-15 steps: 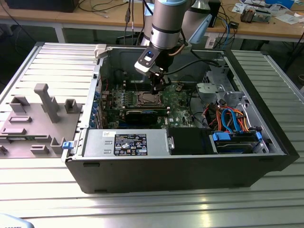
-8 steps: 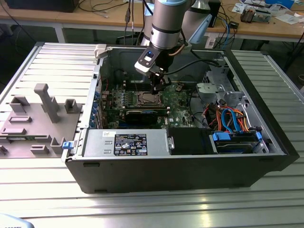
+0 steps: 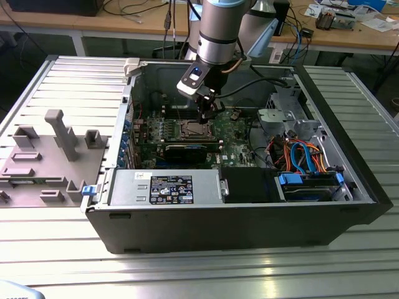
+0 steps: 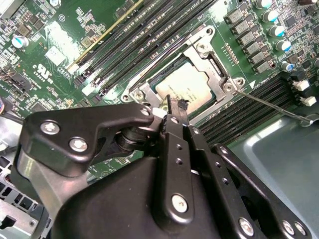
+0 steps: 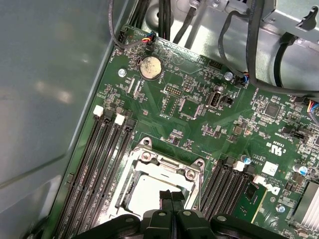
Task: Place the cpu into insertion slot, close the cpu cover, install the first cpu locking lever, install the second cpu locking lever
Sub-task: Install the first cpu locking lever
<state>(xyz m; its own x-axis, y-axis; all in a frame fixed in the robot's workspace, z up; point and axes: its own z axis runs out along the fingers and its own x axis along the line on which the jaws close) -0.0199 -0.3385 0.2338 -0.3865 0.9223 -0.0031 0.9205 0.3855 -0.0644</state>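
Note:
The cpu (image 4: 187, 84), a pale silvery square, lies in the insertion slot (image 3: 194, 129) in the middle of the green motherboard. The cpu cover (image 4: 217, 69), a silvery frame, lies flat around it; in the first wrist view the cover (image 5: 167, 167) frames the cpu (image 5: 149, 191) too. A thin wire locking lever (image 4: 271, 103) sticks out from one socket corner over the black memory slots. My gripper (image 3: 206, 117) hangs just above the socket's edge. Its black fingers are shut with nothing between them, and the tips sit at the cpu's rim in both wrist views (image 4: 174, 103) (image 5: 171, 195).
Long black memory slots (image 5: 102, 164) flank the socket on both sides. A coin battery (image 5: 149, 67) and black cables (image 5: 259, 50) lie beyond it. The case holds a power supply (image 3: 165, 187) and a drive bay (image 3: 308, 180). Grey fixtures (image 3: 50, 156) stand outside the case, at the exterior view's left.

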